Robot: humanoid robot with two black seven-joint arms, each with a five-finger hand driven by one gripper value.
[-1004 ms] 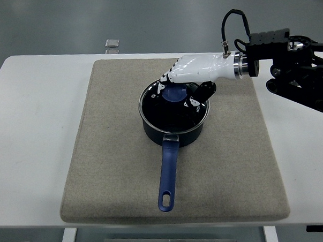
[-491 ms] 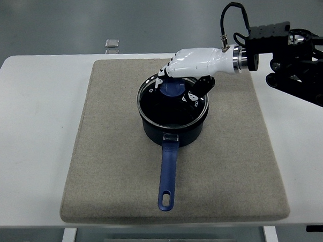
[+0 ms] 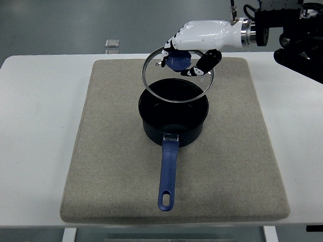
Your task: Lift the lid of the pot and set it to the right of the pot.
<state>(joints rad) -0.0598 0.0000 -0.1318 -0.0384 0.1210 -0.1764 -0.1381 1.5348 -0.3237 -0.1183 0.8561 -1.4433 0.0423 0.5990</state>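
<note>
A dark blue pot [image 3: 173, 116] with a long blue handle [image 3: 168, 177] stands on the beige mat [image 3: 109, 155], handle pointing toward the near edge. Its glass lid [image 3: 176, 76], with a metal rim and a blue knob [image 3: 176, 60], hangs tilted in the air above the pot's far rim. My right hand [image 3: 193, 50], white-backed with black fingers, comes in from the upper right and is shut on the knob. The pot stands uncovered, its dark inside showing. No left arm is in view.
The mat covers most of the white table [image 3: 33, 132]. A small clear object [image 3: 112, 44] lies at the table's far edge, behind the mat. Bare mat shows to the right of the pot [image 3: 242, 128]. My black right forearm [image 3: 299, 29] fills the upper right corner.
My right hand has risen with the lid held by its knob. The lid sat on the pot before; now it is tilted in the air above it, and the pot is uncovered.
</note>
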